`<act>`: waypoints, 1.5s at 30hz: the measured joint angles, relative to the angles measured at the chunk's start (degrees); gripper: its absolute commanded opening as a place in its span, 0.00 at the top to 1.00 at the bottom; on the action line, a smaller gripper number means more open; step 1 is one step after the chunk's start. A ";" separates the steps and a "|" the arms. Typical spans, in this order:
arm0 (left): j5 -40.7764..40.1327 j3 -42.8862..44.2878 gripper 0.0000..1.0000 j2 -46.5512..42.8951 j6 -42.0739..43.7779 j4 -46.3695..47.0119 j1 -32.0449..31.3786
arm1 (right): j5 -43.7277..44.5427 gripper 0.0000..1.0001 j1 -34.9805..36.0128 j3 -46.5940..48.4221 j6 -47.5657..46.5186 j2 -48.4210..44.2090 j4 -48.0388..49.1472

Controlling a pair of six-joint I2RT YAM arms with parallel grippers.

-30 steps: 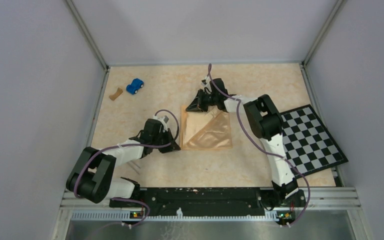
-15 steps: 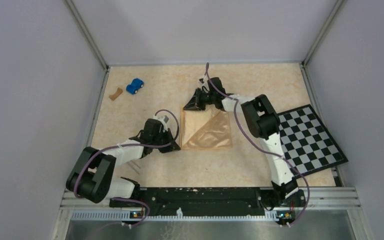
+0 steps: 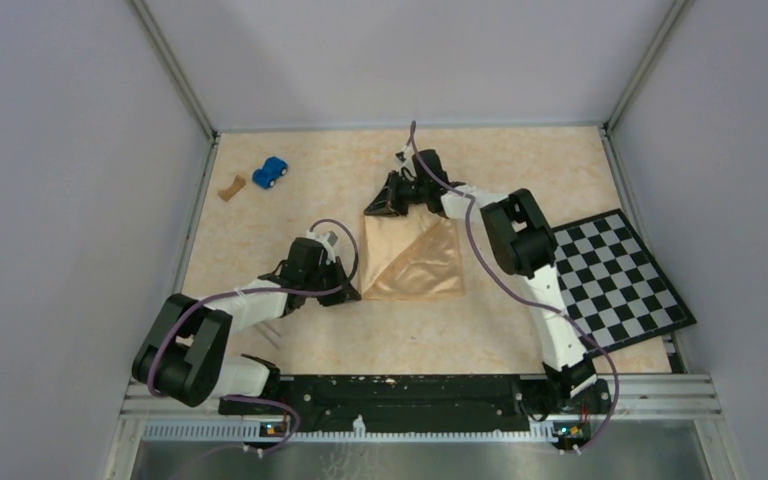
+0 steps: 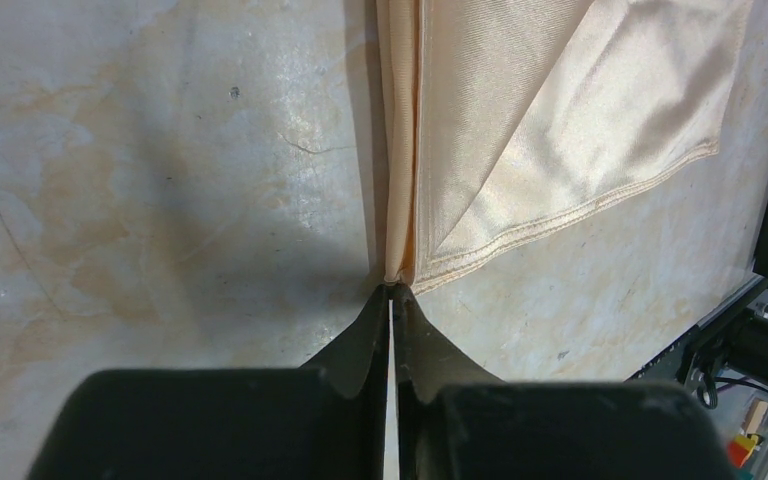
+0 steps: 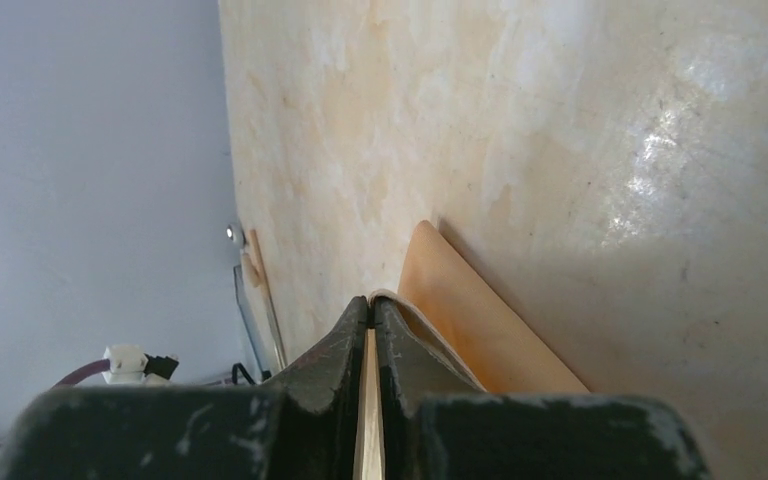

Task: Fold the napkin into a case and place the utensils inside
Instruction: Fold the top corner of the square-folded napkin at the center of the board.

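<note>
Since the next fold seemingly needs one edge carried across, the left claw (image 3: 348, 291) pinches the napkin (image 3: 415, 262) at its lower-left corner and the right claw (image 3: 372, 210) its upper-left, mid-frame on the desk (image 3: 290, 230). The blue toy car (image 3: 271, 172) and checkerboard (image 3: 625, 280) lie well apart, obstructing nothing.

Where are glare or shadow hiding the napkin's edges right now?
Left wrist: a shadow darkens the table just left of the napkin, but the hem reads sharp. Right wrist: glare sits upper right on the table, clear of the napkin. Top external: even light, mild sheen only.
</note>
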 measured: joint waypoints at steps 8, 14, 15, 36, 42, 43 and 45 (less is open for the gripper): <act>-0.39 0.00 0.66 -1.68 -0.31 -1.33 -0.37 | -0.24 0.65 0.00 2.01 -0.70 0.68 -2.32; -2.51 -0.35 0.48 -10.84 -1.53 -9.97 -0.44 | 0.44 0.54 -0.09 5.60 -7.08 -0.98 -10.71; -2.89 -0.35 0.47 -13.18 -1.81 -11.08 -0.44 | 0.50 0.53 -0.20 5.60 -8.44 -2.16 -12.55; 8.44 11.41 0.79 11.65 -1.07 2.56 -0.46 | -8.87 0.59 -13.60 -25.27 -19.32 -19.32 -3.43; 6.97 9.51 0.82 13.62 -0.70 5.66 -0.44 | -14.10 0.58 -17.99 -25.27 -18.16 -13.66 0.63; 6.99 9.31 0.82 13.70 -0.70 6.21 -0.44 | -14.03 0.58 -18.43 -25.18 -18.18 -13.64 1.05; 7.23 8.98 0.81 13.88 -0.68 7.13 -0.44 | -13.84 0.58 -19.52 -24.28 -18.23 -13.40 0.72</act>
